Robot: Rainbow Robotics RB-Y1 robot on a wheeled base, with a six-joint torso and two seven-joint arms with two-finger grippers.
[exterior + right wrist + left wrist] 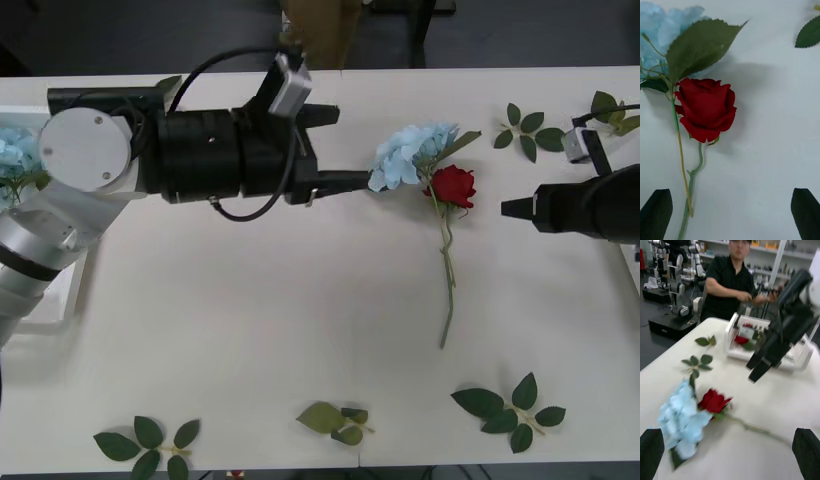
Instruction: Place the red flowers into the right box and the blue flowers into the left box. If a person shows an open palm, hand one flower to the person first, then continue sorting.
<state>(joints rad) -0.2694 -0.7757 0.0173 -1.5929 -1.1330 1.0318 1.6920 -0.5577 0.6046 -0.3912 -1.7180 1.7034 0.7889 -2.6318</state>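
A red flower [453, 185] lies right of the table's middle, its stem trailing toward the near edge. Its head touches a blue flower [410, 152] just behind it. My left gripper [340, 147] reaches across from the left and stands open, its fingers just short of the blue cluster [683, 420] and the rose [713, 401]. My right gripper [510, 208] points at the rose [705, 108] from the right, open, a short way off. The left box [72, 292] at the far left holds another blue flower [12, 150]. The right box [805, 352] holds a red flower [740, 339].
Loose green leaf sprigs lie at the back right [530, 130], the front right [505, 400], the front middle [335, 420] and the front left [145, 445]. Bare tabletop [260, 310] stretches between the arm and the near edge.
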